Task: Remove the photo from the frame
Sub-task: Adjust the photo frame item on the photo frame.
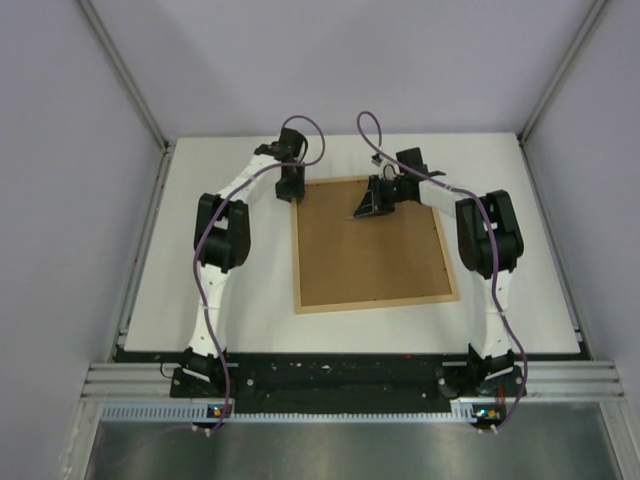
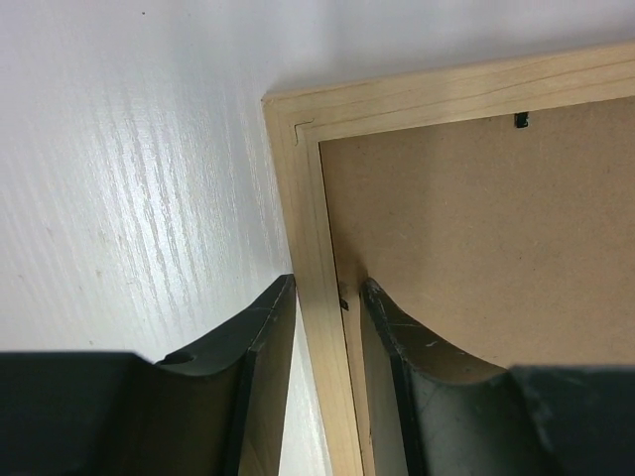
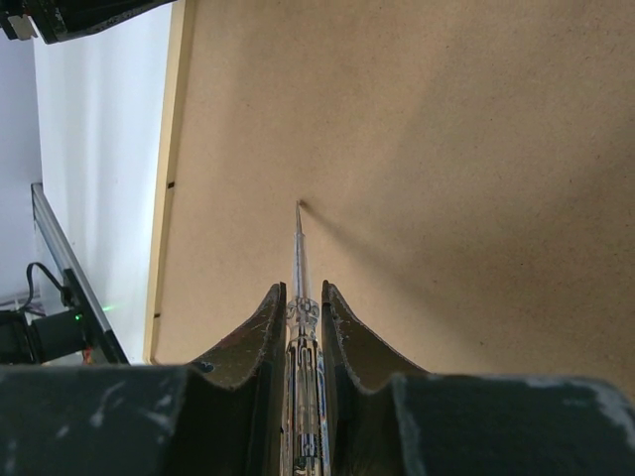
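Observation:
The frame [image 1: 297,262] lies face down on the white table, with its plain brown backing board [image 1: 385,255] up. The photo is hidden under the board. My left gripper [image 1: 290,190] is at the frame's far left corner; its jaws are slightly apart and straddle the left rail [image 2: 310,218], one finger outside and one on the board [image 2: 476,228], midway [image 2: 327,293]. My right gripper [image 1: 372,205] is shut on a clear-handled screwdriver [image 3: 301,268], gripper [image 3: 300,290], whose tip touches the board [image 3: 446,178] near its far edge.
Small black retaining tabs sit at the board's edge, one on the far rail [image 2: 521,120] and one by my left fingers [image 2: 343,302]. White table [image 1: 240,300] surrounds the frame. Grey walls enclose the cell. The left gripper shows in the right wrist view [image 3: 79,15].

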